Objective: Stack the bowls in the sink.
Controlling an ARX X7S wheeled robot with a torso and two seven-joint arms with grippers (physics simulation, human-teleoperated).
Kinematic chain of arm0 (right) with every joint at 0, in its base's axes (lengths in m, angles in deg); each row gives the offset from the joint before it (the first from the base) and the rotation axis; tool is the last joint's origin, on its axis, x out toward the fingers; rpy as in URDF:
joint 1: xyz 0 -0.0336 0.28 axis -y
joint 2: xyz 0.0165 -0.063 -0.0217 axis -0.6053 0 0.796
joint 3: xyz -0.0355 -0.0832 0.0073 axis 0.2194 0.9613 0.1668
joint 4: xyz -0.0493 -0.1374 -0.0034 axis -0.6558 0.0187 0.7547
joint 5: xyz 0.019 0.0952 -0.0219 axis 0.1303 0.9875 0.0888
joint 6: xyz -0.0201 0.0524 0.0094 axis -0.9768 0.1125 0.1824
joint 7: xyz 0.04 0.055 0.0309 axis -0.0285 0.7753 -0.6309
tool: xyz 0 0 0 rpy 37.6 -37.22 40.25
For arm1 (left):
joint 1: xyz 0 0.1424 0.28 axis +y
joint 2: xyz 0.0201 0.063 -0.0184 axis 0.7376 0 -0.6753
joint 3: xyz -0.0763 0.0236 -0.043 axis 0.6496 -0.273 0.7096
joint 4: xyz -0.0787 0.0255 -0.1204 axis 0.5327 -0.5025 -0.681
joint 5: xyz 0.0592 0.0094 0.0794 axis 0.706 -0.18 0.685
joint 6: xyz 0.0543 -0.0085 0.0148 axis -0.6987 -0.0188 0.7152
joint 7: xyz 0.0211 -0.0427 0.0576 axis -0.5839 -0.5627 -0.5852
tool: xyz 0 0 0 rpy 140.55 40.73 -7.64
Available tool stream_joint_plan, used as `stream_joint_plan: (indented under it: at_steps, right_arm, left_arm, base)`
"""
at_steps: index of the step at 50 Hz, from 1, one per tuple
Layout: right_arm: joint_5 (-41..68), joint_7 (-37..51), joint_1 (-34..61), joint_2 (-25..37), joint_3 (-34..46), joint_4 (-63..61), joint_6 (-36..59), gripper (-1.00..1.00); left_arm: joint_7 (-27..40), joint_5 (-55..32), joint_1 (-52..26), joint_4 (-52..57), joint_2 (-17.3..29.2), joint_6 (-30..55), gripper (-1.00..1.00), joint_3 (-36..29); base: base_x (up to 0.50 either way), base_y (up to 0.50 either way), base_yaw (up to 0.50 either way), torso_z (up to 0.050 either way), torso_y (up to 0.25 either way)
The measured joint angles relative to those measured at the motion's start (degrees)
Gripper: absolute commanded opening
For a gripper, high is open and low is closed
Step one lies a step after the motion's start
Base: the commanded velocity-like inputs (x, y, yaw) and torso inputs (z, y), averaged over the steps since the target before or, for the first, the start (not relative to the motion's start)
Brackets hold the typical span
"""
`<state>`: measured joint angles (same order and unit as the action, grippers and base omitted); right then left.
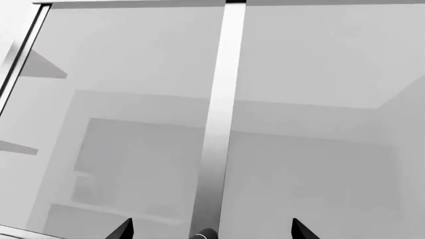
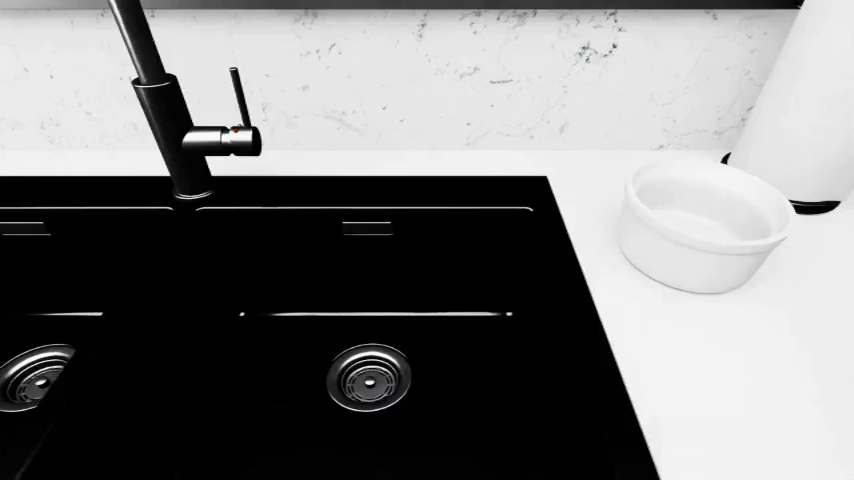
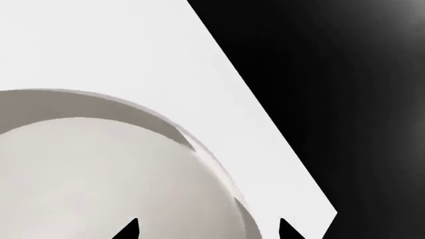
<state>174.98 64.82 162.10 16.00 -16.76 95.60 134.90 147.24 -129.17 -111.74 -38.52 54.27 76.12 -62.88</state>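
Note:
The black double-basin sink (image 2: pixel 441 195) fills the left and middle of the head view, with its tall black faucet (image 2: pixel 167 110) at the back. The smaller straight-sided white bowl (image 2: pixel 701 240) stands upright on the white counter to the right of the sink. Neither gripper shows in the head view. In the right wrist view, my right gripper (image 3: pixel 208 230) is open over a large rounded off-white bowl (image 3: pixel 99 174) on the counter, close to the sink's black edge (image 3: pixel 345 99). My left gripper (image 1: pixel 212 231) is open and empty, facing pale cabinet fronts.
A tall white cylinder with a black base (image 2: pixel 807 100) stands behind the small bowl at the back right. A marbled white wall (image 2: pixel 507 75) runs behind the counter. Two round steel drains (image 2: pixel 368 377) sit in the basins. A pale vertical bar (image 1: pixel 222 114) divides the cabinet fronts.

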Motion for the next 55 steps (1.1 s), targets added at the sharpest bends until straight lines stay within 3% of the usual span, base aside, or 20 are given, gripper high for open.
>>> stream_joint_plan:
  at_steps: [25,26,55]
  right_arm:
    - [-3.2,0.0,-2.1,0.0,1.3,1.9,0.0,1.00]
    - [-3.4,0.0,-2.2,0.0,1.4,1.7,0.0,-1.00]
    - [-14.1,0.0,-2.5,-0.1,2.0,-3.6,-0.7,-1.00]
  left_arm:
    - [0.0,0.2,0.1,0.0,-0.4,0.3,1.00,0.1]
    - [0.0,0.2,0.2,0.0,-0.4,0.3,1.00,0.1]
    - [0.3,0.0,-0.4,0.0,-0.8,0.7,1.00,0.1]
  base:
    - [0.00,0.00,0.00,0.000,0.000]
    - [0.00,0.00,0.00,0.000,0.000]
    - [0.00,0.00,0.00,0.000,0.000]
